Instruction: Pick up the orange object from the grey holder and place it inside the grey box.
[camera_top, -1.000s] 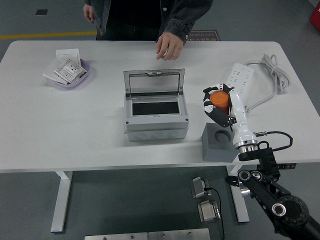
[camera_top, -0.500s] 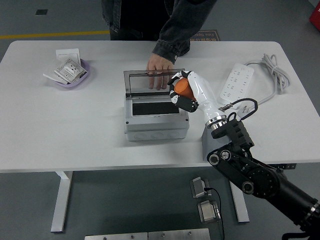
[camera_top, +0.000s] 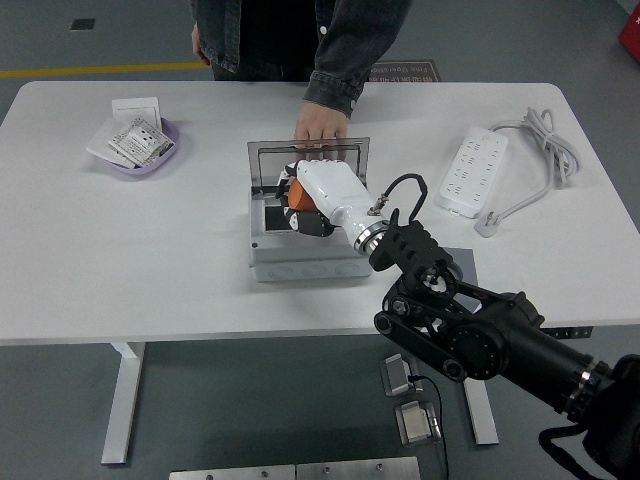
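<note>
My right hand (camera_top: 300, 212), white with dark fingers, is curled around the orange object (camera_top: 296, 199) and holds it low over the open grey box (camera_top: 312, 260), right above its dark inside. The box lid (camera_top: 260, 165) stands upright at the back. A person at the far side rests a hand (camera_top: 320, 128) on the lid's top edge. My black forearm covers most of the grey holder (camera_top: 464, 266); only a sliver shows to the right of the box. My left arm does not show.
A purple bowl (camera_top: 158, 160) with white packets sits at the far left. A white power strip (camera_top: 472, 170) and its cable (camera_top: 545, 135) lie at the far right. The person's body stands close behind the table's far edge.
My right hand has carried the orange object leftward from above the holder, past the box's right rim, down over the opening. The person's hand moved onto the lid and stays there.
</note>
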